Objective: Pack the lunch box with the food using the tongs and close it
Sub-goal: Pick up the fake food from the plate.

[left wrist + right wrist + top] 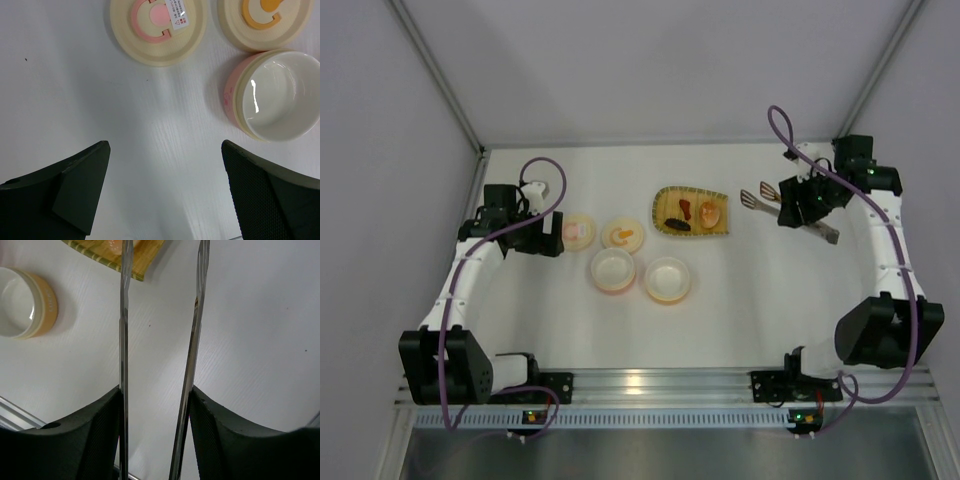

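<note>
- Top external view: the right gripper (798,206) sits at the far right of the table (770,300), clamped on the tongs (760,198).
- The tongs' broad tips point left toward the tray (665,200) and stop just short of its right end. Their joined end sticks out behind the gripper.
- Right wrist view: both thin arms of the tongs (123,340) run up between the fingers (90,430). One arm lies against each inner pad, with a gap between the arms. The right gripper (156,390) is thus grasping the tongs without pressing them fully together.
- The tips leave this wrist view at the top, and from above they look empty.
- The food lies on the yellow, green-rimmed tray. The orange piece (709,212) is on the right, the reddish-pink piece (684,210) is left of it, and the dark brown piece (678,224) is at the near left.
- The lunch box is open and in parts. The pink bowl (612,270) and the orange bowl (667,280) stand side by side, both showing bare white insides.
- The pink lid (578,231) and the orange lid (622,236) lie flat just behind the bowls.
- The left gripper (550,238) hangs just left of the pink lid.
- Left wrist view: the left gripper (164,148) is spread wide over bare table with nothing between its fingers. The pink lid (159,27), the orange lid (260,20) and the pink bowl (277,95) lie ahead of it.
</note>
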Controlling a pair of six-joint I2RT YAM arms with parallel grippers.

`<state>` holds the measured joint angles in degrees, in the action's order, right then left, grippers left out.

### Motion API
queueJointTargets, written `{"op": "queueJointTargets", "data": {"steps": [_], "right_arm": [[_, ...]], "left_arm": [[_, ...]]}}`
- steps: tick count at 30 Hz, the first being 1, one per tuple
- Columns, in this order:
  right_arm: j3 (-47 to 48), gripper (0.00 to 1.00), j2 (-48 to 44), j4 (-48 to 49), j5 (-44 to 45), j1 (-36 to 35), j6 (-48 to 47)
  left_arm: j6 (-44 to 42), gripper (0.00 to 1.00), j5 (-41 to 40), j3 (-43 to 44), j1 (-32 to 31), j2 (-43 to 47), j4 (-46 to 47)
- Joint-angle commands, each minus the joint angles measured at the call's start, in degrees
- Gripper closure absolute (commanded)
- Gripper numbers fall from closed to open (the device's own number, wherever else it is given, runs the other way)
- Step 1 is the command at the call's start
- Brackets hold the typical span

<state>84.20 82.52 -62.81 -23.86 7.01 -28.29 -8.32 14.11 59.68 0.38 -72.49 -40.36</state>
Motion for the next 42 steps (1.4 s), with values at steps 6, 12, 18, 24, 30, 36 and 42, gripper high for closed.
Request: {"op": "queueJointTargets", "data": {"steps": [6, 12, 18, 24, 30, 36, 42], "right_arm": [[5.01, 0.44, -0.70, -2.06, -4.20, -2.69, 4.80], [3.07, 0.45, -2.28, 4.08, 7.83, -13.32, 13.08], [6.05, 0.46, 2.54, 4.27, 18.12, -20.53, 16.86], [6.59, 0.48, 6.77, 5.67, 23.59, -24.93, 19.68], [7.38, 0.46, 8.79, 7.43, 27.01, -29.94, 20.91], [9.75, 0.45, 11.34, 7.17, 31.14, -33.54, 21.70], [10.19, 0.45, 13.71, 7.52, 37.64, -36.00, 22.40]], "left_arm": [[-0.30, 0.02, 1.27, 2.20, -0.03, 1.04, 0.28], [0.32, 0.02, 0.48, 2.19, -0.03, 0.33, 0.46], [0.76, 0.02, -0.83, 2.46, 0.06, -0.37, 0.63], [2.51, 0.02, -3.65, 1.76, -0.03, -1.16, 1.16], [2.96, 0.02, -4.62, 0.70, 0.06, -0.81, 1.77], [3.48, 0.02, -5.49, 0.70, -0.03, -0.81, 2.13], [3.31, 0.02, -6.37, 0.00, -0.03, -0.20, 2.48]]}}
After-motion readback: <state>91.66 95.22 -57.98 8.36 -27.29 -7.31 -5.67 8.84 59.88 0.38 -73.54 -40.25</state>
